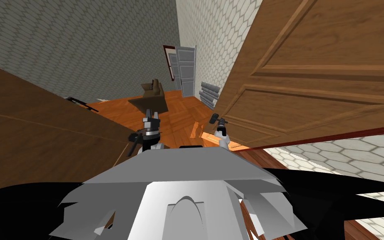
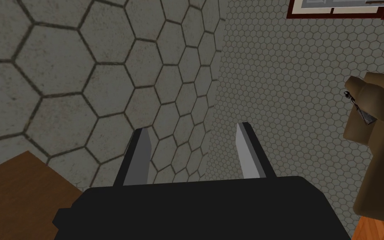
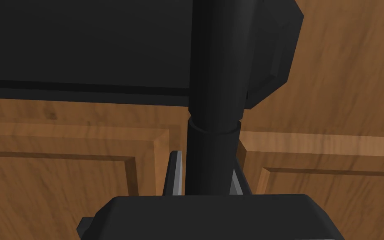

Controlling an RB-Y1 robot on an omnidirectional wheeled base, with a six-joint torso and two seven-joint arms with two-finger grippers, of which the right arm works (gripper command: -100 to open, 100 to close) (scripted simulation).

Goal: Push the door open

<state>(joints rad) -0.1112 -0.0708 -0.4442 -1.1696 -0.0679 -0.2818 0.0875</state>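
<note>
A brown panelled wooden door point(image 1: 312, 83) is seen on the robot's right, close in front of it and angled away from a hexagon-tiled wall point(image 1: 212, 46). Its black bar-shaped handle point(image 3: 214, 137) is clamped between the two fingers of the right gripper point(image 3: 207, 166), which are drawn in narrow and pressed against the bar's sides, with the door's raised panels just behind. The right gripper is pictured from the head camera at the door's near edge, above an orange wooden floor point(image 1: 178, 112). The left gripper point(image 2: 193, 129) is held apart from the door, out in front of the chest, its fingers spread wide with nothing between them. A brown armchair point(image 1: 153, 93) is shown farther back, and a grey door point(image 1: 185, 71) is set in the far wall.
</note>
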